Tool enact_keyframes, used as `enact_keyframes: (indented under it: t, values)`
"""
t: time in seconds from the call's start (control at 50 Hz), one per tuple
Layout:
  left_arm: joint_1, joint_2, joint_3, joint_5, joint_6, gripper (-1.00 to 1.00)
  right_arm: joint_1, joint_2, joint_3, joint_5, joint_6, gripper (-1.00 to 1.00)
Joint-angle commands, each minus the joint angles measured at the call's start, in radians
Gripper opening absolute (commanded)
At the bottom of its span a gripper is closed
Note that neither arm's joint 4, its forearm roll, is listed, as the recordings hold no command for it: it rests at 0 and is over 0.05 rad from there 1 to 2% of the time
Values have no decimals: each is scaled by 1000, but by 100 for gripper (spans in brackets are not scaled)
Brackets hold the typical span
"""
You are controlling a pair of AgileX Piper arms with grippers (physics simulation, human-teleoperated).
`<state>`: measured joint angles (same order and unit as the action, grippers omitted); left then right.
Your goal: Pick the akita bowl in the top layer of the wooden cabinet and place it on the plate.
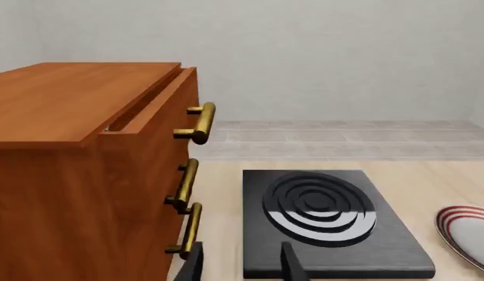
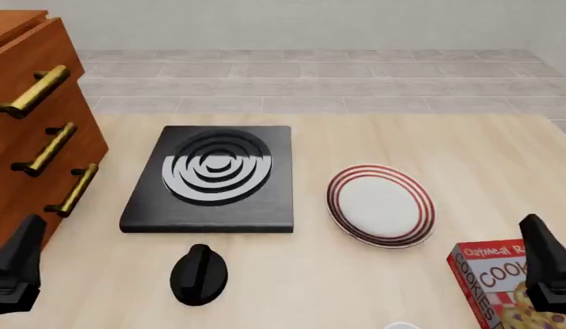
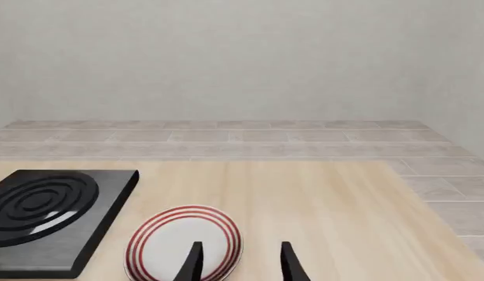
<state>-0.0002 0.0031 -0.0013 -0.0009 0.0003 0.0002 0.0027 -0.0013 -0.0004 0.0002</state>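
- Wooden cabinet (image 2: 31,130) at the table's left edge: reddish-brown, three drawers, each with a brass bar handle.
- Top layer (image 1: 152,108) pulled out slightly; a narrow gap shows behind its front panel. Its inside is not visible, so the akita bowl cannot be seen in any view.
- Plate (image 2: 381,204): round, white, red concentric rings at rim, bare, lying right of the black stove (image 2: 212,178).
- Black knob (image 2: 199,273) lies in front of the stove.
- Cookie box (image 2: 493,281) at near right.
- Left gripper (image 1: 240,263): fingers parted, nothing between them.
- Right gripper (image 3: 240,262): fingers parted, nothing held, near the plate.
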Motion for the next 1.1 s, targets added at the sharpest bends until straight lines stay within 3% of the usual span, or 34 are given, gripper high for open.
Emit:
enact_keyframes:
  t: [0.02, 0.28, 0.48, 1.1]
  values:
    - [-4, 10, -2, -4, 5, 100, 1, 4, -4, 3, -2, 100]
    - [-8, 10, -6, 4, 19, 100, 2, 29, -9, -13, -8, 100]
    - [-3, 113, -18, -55, 6, 100, 4, 25, -14, -1, -10, 100]
    - [-34, 127, -262, 166, 8, 100, 16, 64, -12, -33, -17, 100]
